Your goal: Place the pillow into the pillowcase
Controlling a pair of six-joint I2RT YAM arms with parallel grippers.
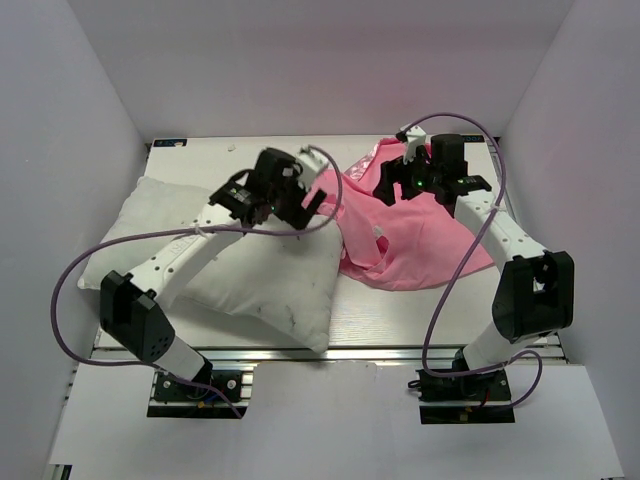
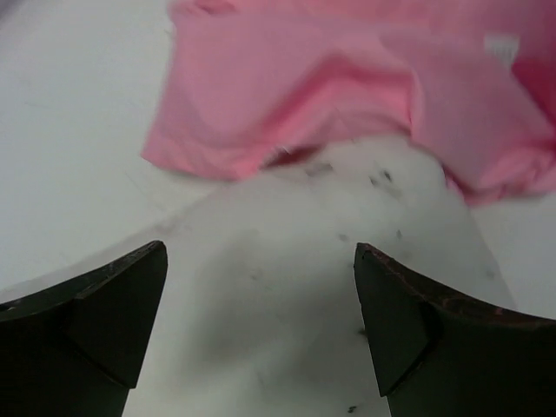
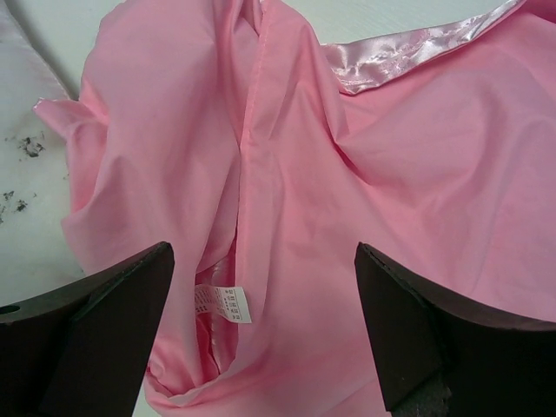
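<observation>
The white pillow (image 1: 250,275) lies on the left half of the table, its right end touching the pink pillowcase (image 1: 400,240), which lies crumpled at the back right. My left gripper (image 1: 316,203) is open and empty above the pillow's far right corner. In the left wrist view the gripper (image 2: 261,321) hovers over the speckled pillow (image 2: 304,261), with the pillowcase's edge (image 2: 304,87) draped over it. My right gripper (image 1: 402,186) is open and empty above the pillowcase; in the right wrist view the gripper (image 3: 261,330) is over a matte pink fold (image 3: 365,174) with a white label (image 3: 224,304).
White walls enclose the table (image 1: 200,150) on the left, back and right. A metal rail (image 1: 400,352) runs along the near edge. Purple cables (image 1: 70,280) loop beside both arms. A shiny satin strip (image 3: 408,52) shows at the pillowcase's far edge.
</observation>
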